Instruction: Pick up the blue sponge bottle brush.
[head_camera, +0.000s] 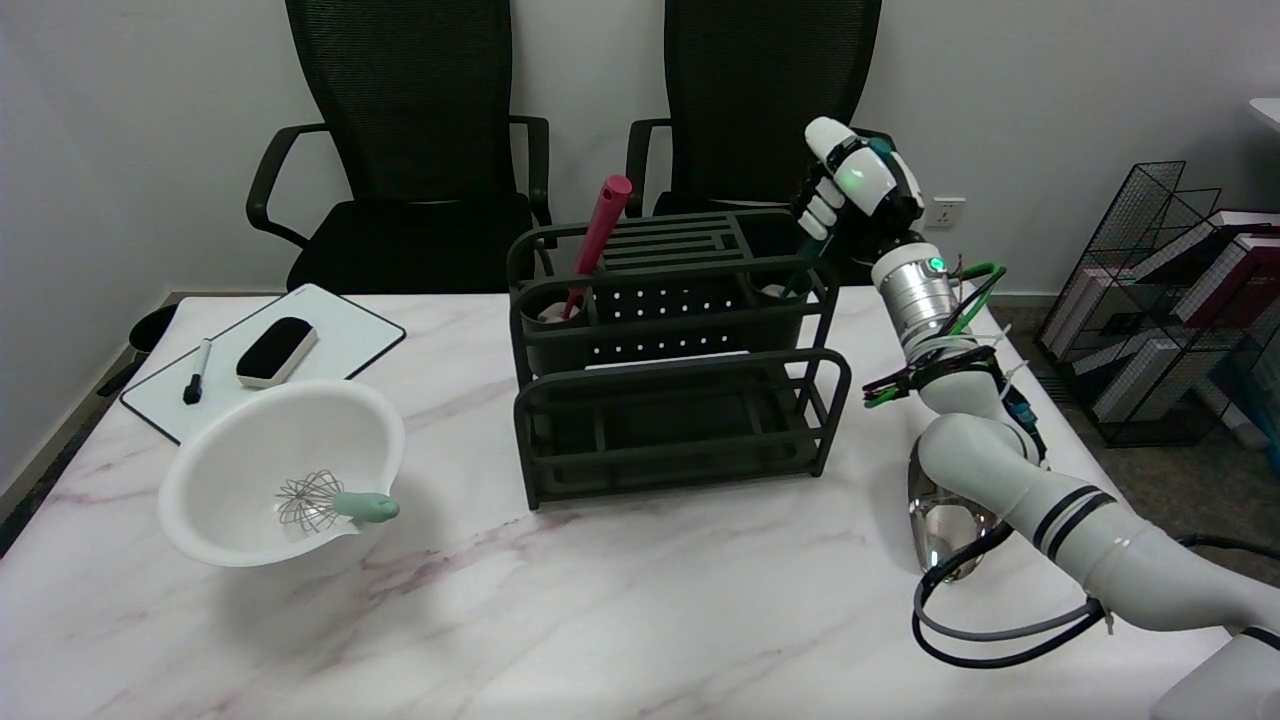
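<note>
Head view: the blue sponge bottle brush (806, 268) stands in the right-hand compartment of the dark rack's (670, 360) upper tier, toward the table's far edge. Only a short teal length of its handle shows, slanting up out of the compartment into the right hand (852, 190). The sponge end is hidden below the rim. The hand's fingers are curled closed around the handle top, wrist raised above the rack. Judgement: the grip is high on the handle so the brush can be drawn straight up clear of the compartment wall. It does not look lifted out yet.

In the rack's left compartment a red-handled tool (600, 240) leans upright, well apart from the hand. Near the table's left edge a white bowl (250, 440) holds a whisk (330, 502). Behind it, a whiteboard (345, 340) carries an eraser (277, 351) and marker (197, 372).
</note>
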